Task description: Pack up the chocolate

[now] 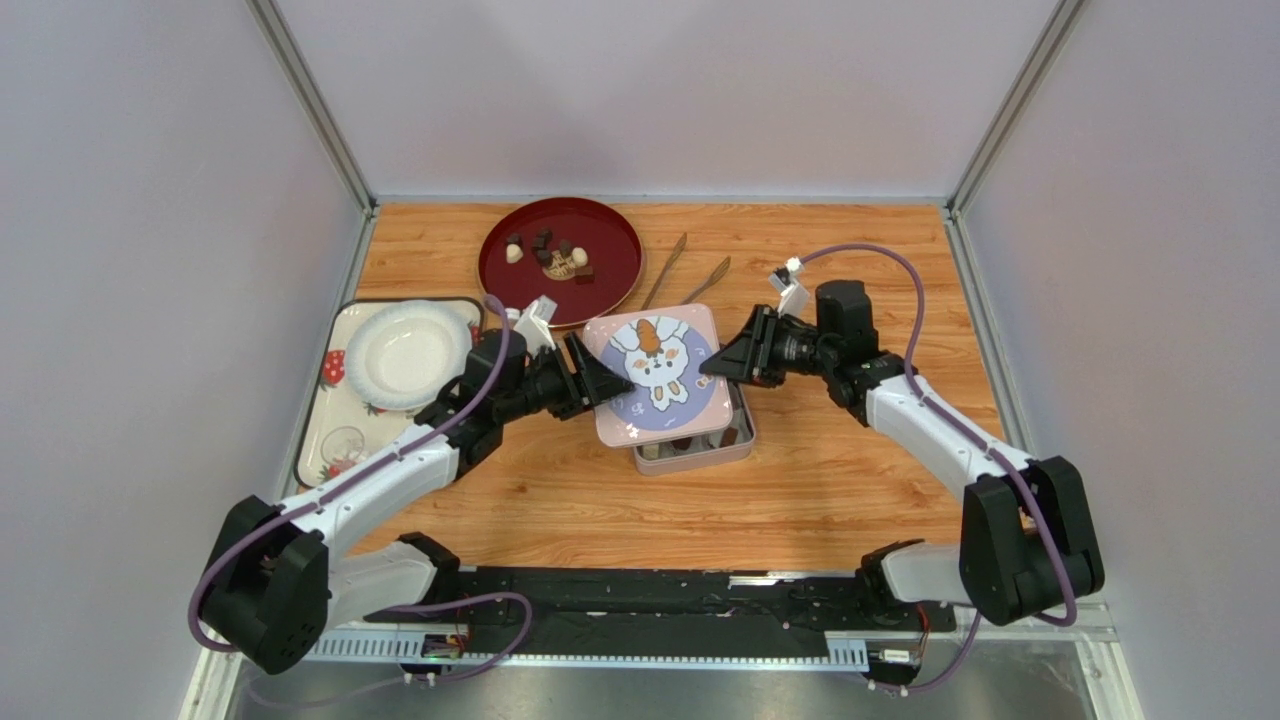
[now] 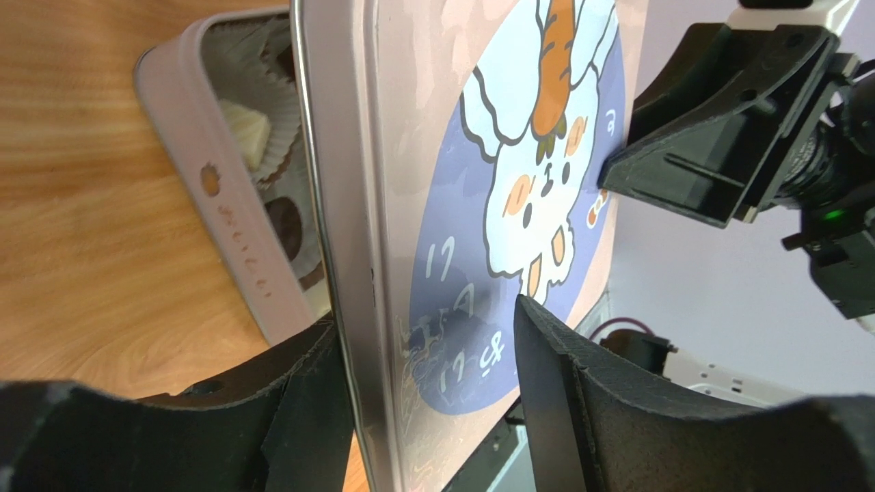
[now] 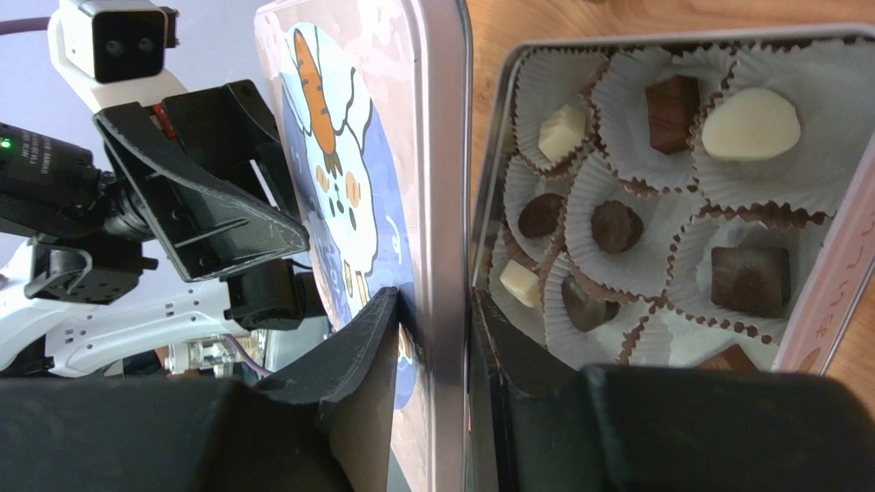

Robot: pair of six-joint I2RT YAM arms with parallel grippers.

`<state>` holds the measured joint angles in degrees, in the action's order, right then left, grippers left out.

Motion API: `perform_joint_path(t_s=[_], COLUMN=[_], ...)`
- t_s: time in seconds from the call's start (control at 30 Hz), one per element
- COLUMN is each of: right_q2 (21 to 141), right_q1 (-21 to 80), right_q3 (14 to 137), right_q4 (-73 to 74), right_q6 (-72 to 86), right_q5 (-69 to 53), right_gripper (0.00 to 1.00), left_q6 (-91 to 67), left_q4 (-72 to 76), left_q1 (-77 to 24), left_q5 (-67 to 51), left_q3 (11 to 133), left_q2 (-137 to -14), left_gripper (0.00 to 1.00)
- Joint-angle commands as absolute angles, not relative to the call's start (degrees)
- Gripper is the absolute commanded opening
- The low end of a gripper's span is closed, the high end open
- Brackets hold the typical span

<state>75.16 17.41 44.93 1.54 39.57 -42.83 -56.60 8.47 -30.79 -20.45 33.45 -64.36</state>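
Two sets of jaws: they straddle opposite edges of the pink rectangular metal lid with the rabbit-and-carrot picture (image 1: 658, 365).
Right jaws: clamped tight on the lid's rim.
Left jaws: spread wider than the rim, loose around it.
Lid: held over the pink rectangular metal tin (image 3: 837, 287), with the tin's near edge uncovered.
Chocolate (image 3: 616, 226): small dark brown and cream-white pieces, each in a white pleated paper cup (image 3: 657, 272) inside the tin.
Table (image 1: 857, 480): wooden, carries the tin.

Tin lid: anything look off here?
Yes. The lid sits askew over the tin, not seated: it is shifted toward the far left, leaving filled cups exposed along the near side. The right tool pinches its right edge; the left tool straddles the opposite edge, jaws open. A few chocolate pieces lie on the red plate.
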Motion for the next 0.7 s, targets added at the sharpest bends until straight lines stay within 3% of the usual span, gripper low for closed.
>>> perform_joint_path(t_s=[0.0,0.33,0.67], right_q2=[78.13,83.67,85.78], right_q1=[17.49,17.4,17.14], right_q3=[47.11,47.9,50.62], right_q4=[4.39,6.59,10.46], right_q6=[35.51,32.17,28.66], right_q5=[-41.31,-39.03,-34.99], right_gripper=[0.19,0.18,0.18], left_q6=[-53.52,-52.3,-53.09], left_q4=[4.58,-5.97,-5.1], left_q1=[-31.11,-31.11,-31.38], left_q5=[-21.71,-19.42,-23.2], left_q3=[36.83,40.87,45.61], left_q2=[-63.63,-70.39,-80.24], left_gripper=[0.64,0.66,0.66])
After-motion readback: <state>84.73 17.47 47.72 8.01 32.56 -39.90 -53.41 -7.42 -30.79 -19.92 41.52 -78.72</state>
